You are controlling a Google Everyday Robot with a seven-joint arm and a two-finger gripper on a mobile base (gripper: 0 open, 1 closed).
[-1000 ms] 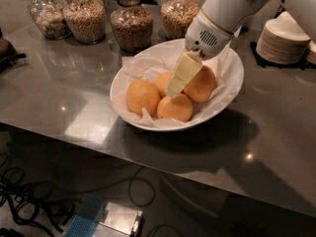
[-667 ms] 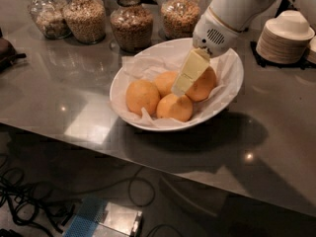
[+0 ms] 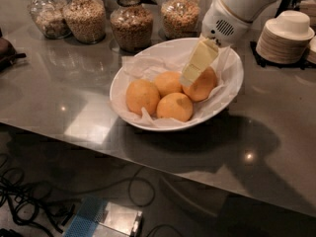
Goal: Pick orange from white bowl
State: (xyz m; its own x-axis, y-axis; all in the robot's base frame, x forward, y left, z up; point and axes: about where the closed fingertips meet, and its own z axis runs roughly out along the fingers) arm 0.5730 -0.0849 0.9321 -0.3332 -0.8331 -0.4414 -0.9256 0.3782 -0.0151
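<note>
Grey, glossy countertop (image 3: 74, 98) carries the white bowl (image 3: 233, 58), lined with crinkled paper (image 3: 143, 63) and holding four oranges. The orange (image 3: 207, 85), the largest and slightly oval, lies in the side of the bowl nearest the stack of small dishes (image 3: 284, 41), close against the rounder ones. Coming down from the white arm (image 3: 237, 9), the pale yellow gripper (image 3: 191, 75) hangs tilted inside the bowl with its tip at the orange's upper edge, though how far open it is and whether it has hold of anything cannot be told, and glass jars (image 3: 131, 26) of grain stand behind.
</note>
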